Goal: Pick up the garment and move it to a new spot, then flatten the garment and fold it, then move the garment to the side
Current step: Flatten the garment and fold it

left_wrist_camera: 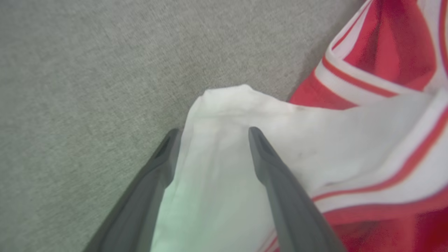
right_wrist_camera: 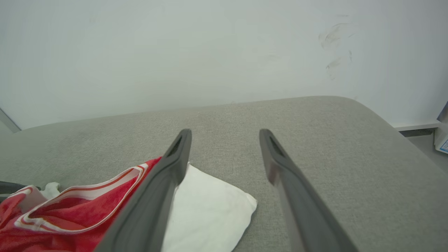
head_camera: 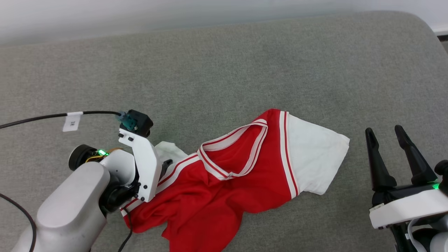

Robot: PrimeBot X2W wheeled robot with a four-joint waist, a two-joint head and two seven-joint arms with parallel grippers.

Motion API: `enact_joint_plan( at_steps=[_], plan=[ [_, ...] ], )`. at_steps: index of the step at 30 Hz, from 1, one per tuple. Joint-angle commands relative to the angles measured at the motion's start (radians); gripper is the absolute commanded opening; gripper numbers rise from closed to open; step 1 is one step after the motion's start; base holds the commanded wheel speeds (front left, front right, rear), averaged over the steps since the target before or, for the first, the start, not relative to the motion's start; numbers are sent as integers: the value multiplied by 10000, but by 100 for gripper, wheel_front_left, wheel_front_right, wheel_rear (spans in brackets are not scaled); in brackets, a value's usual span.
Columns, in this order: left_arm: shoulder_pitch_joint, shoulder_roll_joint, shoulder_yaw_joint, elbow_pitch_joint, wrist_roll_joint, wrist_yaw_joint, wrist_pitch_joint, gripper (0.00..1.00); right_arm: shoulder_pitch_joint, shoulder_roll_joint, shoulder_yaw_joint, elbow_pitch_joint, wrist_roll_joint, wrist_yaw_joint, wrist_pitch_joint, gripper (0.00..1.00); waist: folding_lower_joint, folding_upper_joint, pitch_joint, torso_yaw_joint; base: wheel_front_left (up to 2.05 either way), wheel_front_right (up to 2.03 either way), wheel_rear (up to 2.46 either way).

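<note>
Currently my left fingers (left_wrist_camera: 211,130) stand wide open, straddling one white sleeve (left_wrist_camera: 227,105) of the single shirt (head_camera: 210,189). My right fingers (head_camera: 384,129) gape empty.

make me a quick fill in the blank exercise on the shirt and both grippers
1. The garment lies crumpled on a ____ fabric surface.
2. The left gripper is open over the garment's ____ sleeve.
3. The right gripper is ____, not shut, with nothing between its fingers.
4. The garment's body is mostly ____.

Missing words: grey, white, open, red.
</note>
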Motion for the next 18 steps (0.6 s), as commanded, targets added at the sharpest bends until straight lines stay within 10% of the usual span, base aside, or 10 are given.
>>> enact_joint_plan(
  at_steps=[1,5,8,18],
  plan=[
    [-171,23,-140,243,-32,-77,365,100,-180,59,26,43,78,-3,-104,100,-1,0,227,-150,0,0,0],
    [-97,-104,-722,918,76,30,1486,100,-240,76,6,162,89,-3,-193,100,-1,0,349,-180,0,0,0],
    [-16,-310,-1033,1115,184,170,1783,0,-279,101,-14,234,92,-3,-244,100,-1,0,357,-181,0,0,0],
    [37,-621,-125,856,646,983,-1304,0,-188,-5,-229,510,242,-3,6,100,-1,0,-230,236,0,0,0]
  ],
)
